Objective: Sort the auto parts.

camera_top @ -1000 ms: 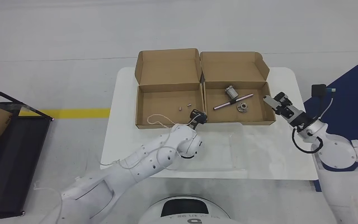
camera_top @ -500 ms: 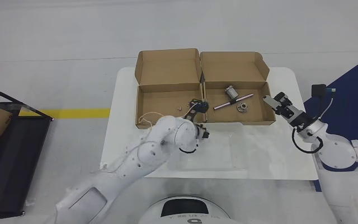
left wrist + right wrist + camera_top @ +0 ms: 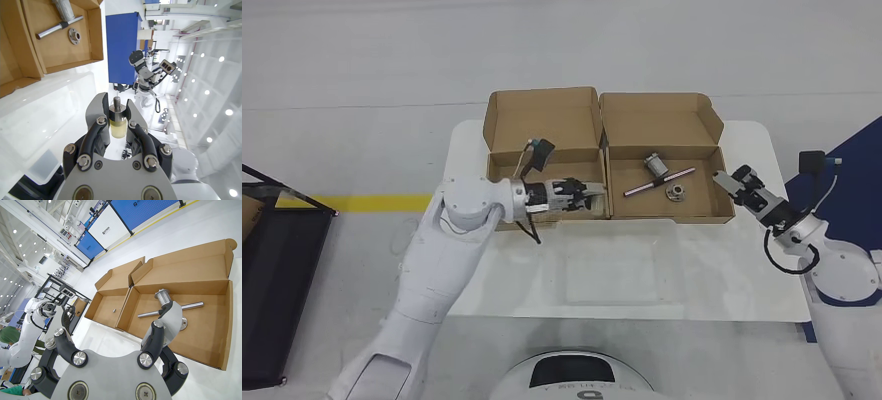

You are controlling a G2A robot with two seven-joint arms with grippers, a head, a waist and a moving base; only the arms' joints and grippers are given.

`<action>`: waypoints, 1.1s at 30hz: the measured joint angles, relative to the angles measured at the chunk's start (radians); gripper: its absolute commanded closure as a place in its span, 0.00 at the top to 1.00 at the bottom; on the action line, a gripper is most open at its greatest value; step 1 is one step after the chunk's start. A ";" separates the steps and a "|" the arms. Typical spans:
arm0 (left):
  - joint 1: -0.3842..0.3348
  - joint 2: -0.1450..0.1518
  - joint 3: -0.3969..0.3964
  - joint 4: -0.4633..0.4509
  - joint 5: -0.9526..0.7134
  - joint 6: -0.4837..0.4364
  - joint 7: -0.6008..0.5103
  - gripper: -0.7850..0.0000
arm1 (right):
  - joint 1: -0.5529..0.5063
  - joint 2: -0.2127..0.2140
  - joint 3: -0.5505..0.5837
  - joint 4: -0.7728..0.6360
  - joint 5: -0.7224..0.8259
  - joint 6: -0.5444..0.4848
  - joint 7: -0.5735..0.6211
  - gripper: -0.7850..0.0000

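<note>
Stud (image 3: 117,115) — clamped lengthwise in left end effector (image 3: 117,100), thread tip outward; right end effector (image 3: 116,309) spread.

You have smooth white shells on the left arm (image 3: 442,270) and right arm (image 3: 842,272), and the left gripper (image 3: 117,103) and right gripper (image 3: 117,311) share grey plates (image 3: 117,181), black linked fingers (image 3: 93,132) and silver screws (image 3: 83,161)

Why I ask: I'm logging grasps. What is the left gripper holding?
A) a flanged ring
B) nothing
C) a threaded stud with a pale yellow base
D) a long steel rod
C: the left gripper is shut on the threaded stud, while the steel rod and flanged ring lie in a cardboard box.
</note>
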 measured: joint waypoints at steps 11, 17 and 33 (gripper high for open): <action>-0.002 0.000 0.001 0.005 -0.003 0.002 0.000 0.00 | 0.000 0.000 0.000 0.000 0.000 0.000 0.000 1.00; 0.003 0.000 -0.003 0.007 -0.010 0.006 0.024 0.00 | 0.000 0.000 0.000 0.000 0.000 0.000 0.000 1.00; -0.155 -0.010 0.183 0.318 -1.078 0.735 0.279 0.00 | 0.000 0.000 0.000 0.000 0.000 0.000 0.000 1.00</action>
